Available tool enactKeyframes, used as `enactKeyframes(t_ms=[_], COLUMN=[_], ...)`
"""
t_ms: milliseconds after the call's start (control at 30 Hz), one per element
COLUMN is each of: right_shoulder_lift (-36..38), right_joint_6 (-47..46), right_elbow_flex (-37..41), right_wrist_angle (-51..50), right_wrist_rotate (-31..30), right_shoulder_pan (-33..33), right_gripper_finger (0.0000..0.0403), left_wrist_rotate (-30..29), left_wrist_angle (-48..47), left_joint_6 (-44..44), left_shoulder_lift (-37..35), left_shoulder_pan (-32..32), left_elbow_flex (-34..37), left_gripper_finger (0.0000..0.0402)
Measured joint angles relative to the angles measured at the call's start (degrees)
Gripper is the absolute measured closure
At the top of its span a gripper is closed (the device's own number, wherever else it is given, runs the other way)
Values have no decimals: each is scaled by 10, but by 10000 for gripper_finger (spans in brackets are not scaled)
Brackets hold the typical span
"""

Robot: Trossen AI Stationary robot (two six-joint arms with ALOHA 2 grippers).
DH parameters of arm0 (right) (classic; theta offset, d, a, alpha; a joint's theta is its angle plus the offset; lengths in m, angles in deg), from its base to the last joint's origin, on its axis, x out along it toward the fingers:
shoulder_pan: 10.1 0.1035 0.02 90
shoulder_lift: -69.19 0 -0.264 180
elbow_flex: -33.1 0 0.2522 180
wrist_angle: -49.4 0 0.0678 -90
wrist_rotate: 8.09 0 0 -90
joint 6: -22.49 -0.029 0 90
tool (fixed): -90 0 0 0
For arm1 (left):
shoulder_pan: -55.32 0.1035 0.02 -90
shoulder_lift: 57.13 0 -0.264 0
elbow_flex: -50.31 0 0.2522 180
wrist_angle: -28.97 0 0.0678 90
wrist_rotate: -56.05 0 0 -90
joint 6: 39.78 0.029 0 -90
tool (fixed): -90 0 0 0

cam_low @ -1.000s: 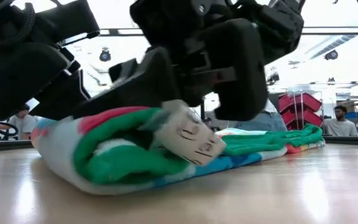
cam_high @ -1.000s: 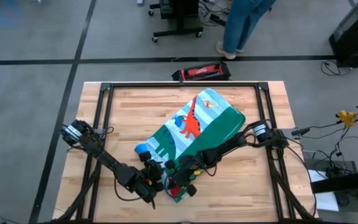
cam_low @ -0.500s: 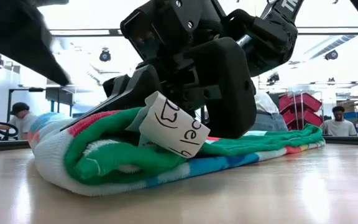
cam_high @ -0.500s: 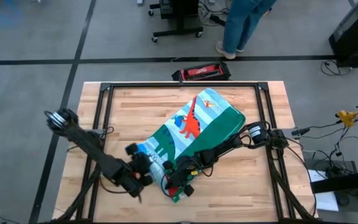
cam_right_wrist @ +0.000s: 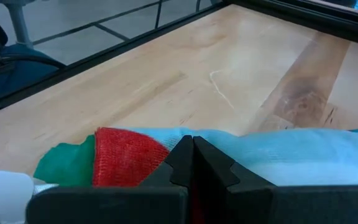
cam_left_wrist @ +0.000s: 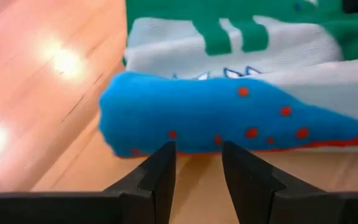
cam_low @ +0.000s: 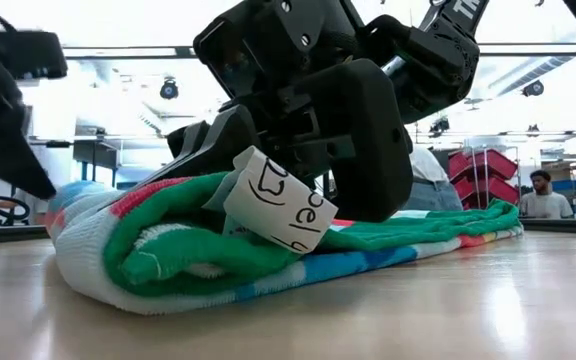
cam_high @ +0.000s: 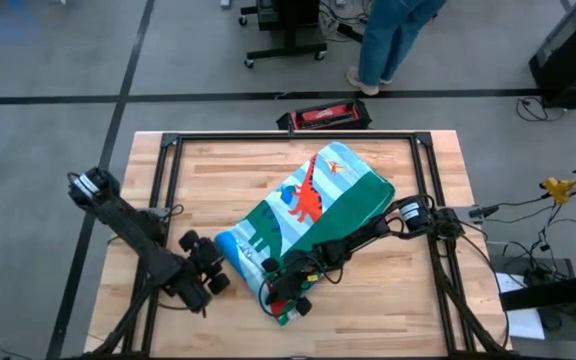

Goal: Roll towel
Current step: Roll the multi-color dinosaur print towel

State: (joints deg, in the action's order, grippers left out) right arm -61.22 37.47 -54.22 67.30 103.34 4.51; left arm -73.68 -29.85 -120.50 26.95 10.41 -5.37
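High view: the right hand (cam_high: 286,290) sits on the near end of the towel (cam_high: 313,225), fingers pressed together and pinching the folded edge, as its wrist view shows red and green cloth bunched at the fingertips (cam_right_wrist: 191,149). The left hand (cam_high: 205,272) is just beside the towel's rolled corner, off the cloth, fingers spread a little with nothing between them. The towel lies diagonally across the wooden bench (cam_high: 218,180), its near end turned over into a first fold, the far end flat.

To roll well, I judge the left hand should take the free corner level with the right, so both turn the fold evenly and tightly.

In the low view a white label (cam_low: 286,200) hangs by the roll; its marks are partly readable. How far the roll is tucked under is hidden by the arm.
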Motion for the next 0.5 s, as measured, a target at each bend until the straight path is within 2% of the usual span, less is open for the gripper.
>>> enactKeyframes(t_ms=[133,367,500], right_shoulder_lift=[0,0,0], right_joint_6=[-1,-1,-1], right_elbow_flex=[0,0,0], right_wrist_angle=[0,0,0], right_wrist_rotate=[0,0,0], right_shoulder_pan=[0,0,0], right_gripper_finger=[403,403,403], left_wrist_rotate=[3,2,-6], left_wrist_angle=[13,5,16], left_joint_6=[17,66,67], left_shoulder_lift=[-17,-47,-51], left_shoulder_pan=[2,-1,0], left_elbow_flex=[10,-13,-1], left_gripper_finger=[319,393,398])
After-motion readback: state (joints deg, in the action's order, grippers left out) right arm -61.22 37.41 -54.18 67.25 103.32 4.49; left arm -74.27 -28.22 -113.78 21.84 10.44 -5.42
